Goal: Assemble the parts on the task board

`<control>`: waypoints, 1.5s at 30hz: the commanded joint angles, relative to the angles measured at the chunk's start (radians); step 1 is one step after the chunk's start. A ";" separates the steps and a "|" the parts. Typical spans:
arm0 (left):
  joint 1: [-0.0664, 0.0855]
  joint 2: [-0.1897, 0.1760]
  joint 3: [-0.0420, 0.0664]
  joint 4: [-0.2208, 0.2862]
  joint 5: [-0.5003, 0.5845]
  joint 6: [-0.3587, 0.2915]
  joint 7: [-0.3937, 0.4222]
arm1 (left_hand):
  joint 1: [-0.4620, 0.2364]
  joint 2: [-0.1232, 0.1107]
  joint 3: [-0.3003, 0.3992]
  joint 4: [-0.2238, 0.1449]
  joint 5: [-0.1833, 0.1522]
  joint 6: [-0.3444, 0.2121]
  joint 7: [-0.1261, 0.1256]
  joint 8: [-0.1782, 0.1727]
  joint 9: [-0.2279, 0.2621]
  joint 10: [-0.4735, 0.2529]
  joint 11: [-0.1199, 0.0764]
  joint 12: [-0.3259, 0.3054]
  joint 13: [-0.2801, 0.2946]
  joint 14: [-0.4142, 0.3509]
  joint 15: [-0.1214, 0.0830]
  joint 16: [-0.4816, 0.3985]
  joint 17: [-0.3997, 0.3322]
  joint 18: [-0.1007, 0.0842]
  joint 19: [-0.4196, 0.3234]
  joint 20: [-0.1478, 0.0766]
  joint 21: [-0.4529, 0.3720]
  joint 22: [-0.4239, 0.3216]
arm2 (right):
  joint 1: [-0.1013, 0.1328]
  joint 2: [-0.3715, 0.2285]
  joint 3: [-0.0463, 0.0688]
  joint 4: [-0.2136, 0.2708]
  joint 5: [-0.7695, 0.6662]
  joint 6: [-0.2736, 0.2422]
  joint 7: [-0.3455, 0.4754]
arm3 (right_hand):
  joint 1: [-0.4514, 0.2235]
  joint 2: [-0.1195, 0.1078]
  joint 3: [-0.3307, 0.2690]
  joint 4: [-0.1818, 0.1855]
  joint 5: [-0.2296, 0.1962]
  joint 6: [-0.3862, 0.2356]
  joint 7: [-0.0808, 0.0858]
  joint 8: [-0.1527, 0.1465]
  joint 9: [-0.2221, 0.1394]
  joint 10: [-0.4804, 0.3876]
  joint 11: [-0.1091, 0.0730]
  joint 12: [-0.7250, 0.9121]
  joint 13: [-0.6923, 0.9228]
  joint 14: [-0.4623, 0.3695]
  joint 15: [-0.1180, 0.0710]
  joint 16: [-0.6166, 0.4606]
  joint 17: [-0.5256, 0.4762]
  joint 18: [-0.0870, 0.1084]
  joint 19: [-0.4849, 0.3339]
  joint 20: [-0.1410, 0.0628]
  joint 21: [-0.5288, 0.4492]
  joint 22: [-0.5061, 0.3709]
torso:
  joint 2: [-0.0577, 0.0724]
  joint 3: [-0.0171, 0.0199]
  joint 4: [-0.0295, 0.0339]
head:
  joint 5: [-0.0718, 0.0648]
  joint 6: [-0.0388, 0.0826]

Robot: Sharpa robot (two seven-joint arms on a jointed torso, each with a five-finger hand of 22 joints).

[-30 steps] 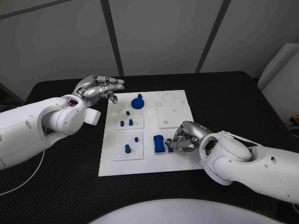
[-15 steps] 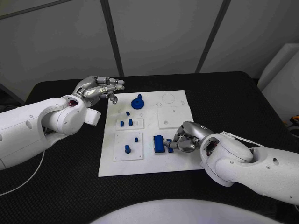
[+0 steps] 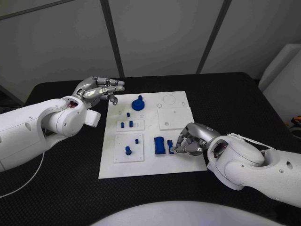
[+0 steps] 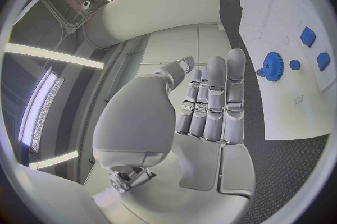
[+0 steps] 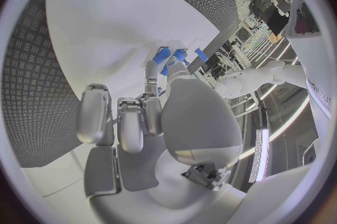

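At the left of the head view, the left hand (image 3: 96, 88) hangs over the black table (image 3: 62, 160) just beside the upper left corner of the flat white task board (image 3: 140, 167). Its silver fingers are curled in a little and close together, and nothing is in them. In the left wrist view the left hand's fingers (image 4: 214, 97) lie straight, side by side, with nothing between them.

The task board lies in the middle of the frame. It has raised white square blocks on it. The lower left block (image 3: 129, 147) holds a small blue peg (image 3: 128, 150) and a smaller blue pin (image 3: 136, 140) standing up in it. The block above it (image 3: 130, 125) holds two short blue pegs (image 3: 127, 124) side by side. A tiny blue dot piece (image 3: 128, 114) sits just above that block. Near the top of the board is a round blue gear with a knob (image 3: 138, 103). The upper right block (image 3: 173, 117) is plain white.

Right of the lower left block a tall blue rectangular piece (image 3: 160, 145) stands on the board. Just beside it is the right hand (image 3: 190, 140), low on the board, fingers bent in close beside a small blue piece (image 3: 170, 145). In the right wrist view, the fingertips (image 5: 151, 72) touch blue pieces (image 5: 168, 55), but I cannot tell if the hand really holds one.
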 commanded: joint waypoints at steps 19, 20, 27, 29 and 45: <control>0.001 0.001 0.000 0.000 0.001 0.011 0.002 | -0.003 0.009 -0.005 -0.001 0.004 -0.001 -0.004 -0.006 -0.001 -0.003 0.000 0.003 0.001 -0.002 0.001 0.006 0.001 -0.009 -0.008 0.001 -0.005 -0.002 | 0.000 0.028 0.000 -0.066 -0.022 0.063 0.041 | 0.082 0.024 -0.020 -0.027 -0.070 -0.009 -0.003 0.007 0.006 0.048 -0.003 -0.008 0.153 0.102 -0.005 0.001 0.255 -0.016 -0.008 0.001 -0.010 -0.003 | 0.001 0.0003 0.0035 | 0.003 -0.010; 0.001 0.001 0.000 0.000 0.001 0.011 0.002 | -0.003 0.009 -0.005 -0.001 0.004 -0.001 -0.004 -0.006 -0.001 -0.003 0.000 0.003 0.001 -0.002 0.001 0.006 0.001 -0.009 -0.008 0.001 -0.005 -0.002 | 0.000 0.030 0.000 -0.068 -0.025 0.062 0.043 | 0.086 0.026 -0.022 -0.029 -0.078 -0.008 -0.003 0.007 0.006 0.047 -0.003 -0.009 0.153 0.102 -0.005 0.001 0.255 -0.016 -0.008 0.001 -0.010 -0.003 | 0.002 0.0005 0.0038 | 0.003 -0.010; 0.001 0.002 0.000 -0.002 0.001 0.011 0.002 | -0.003 0.009 -0.005 -0.001 0.004 -0.001 -0.004 -0.006 -0.001 -0.003 0.000 0.003 0.001 -0.002 0.001 0.006 0.001 -0.009 -0.008 0.001 -0.005 -0.002 | 0.000 0.035 0.000 -0.068 -0.031 0.023 0.063 | 0.059 0.036 -0.046 -0.004 -0.077 -0.008 -0.001 0.008 0.007 0.048 -0.001 -0.007 0.154 0.103 -0.003 0.002 0.256 -0.017 -0.007 0.002 -0.009 -0.001 | 0.001 0.0011 0.0014 | 0.006 -0.010; 0.000 0.002 0.000 -0.002 0.001 0.011 0.002 | -0.003 0.009 -0.005 -0.001 0.004 -0.001 -0.004 -0.006 -0.001 -0.003 0.000 0.003 0.001 -0.002 0.001 0.006 0.001 -0.009 -0.008 0.001 -0.005 -0.002 | 0.000 0.034 0.000 -0.065 -0.031 0.005 0.072 | 0.052 0.037 -0.053 0.004 -0.076 -0.008 -0.001 0.008 0.008 0.048 -0.001 -0.008 0.153 0.102 -0.003 0.001 0.255 -0.017 -0.007 0.002 -0.009 -0.001 | 0.000 0.0008 0.0019 | 0.004 -0.008; -0.005 0.005 0.000 0.001 0.047 -0.011 0.074 | -0.016 0.006 -0.030 0.007 0.003 -0.006 0.001 -0.008 -0.001 -0.014 0.007 0.022 0.001 -0.140 0.017 -0.092 -0.055 -0.011 -0.118 0.014 -0.087 -0.039 | 0.057 -0.013 0.001 -0.125 0.515 -0.122 0.526 | 0.174 0.074 -0.088 -0.002 0.005 -0.141 0.067 -0.087 -0.031 -0.231 0.056 -0.651 -0.229 -0.040 0.042 -0.349 -0.227 0.091 -0.341 0.044 -0.496 -0.543 | -0.014 -0.0052 -0.0005 | -0.004 0.025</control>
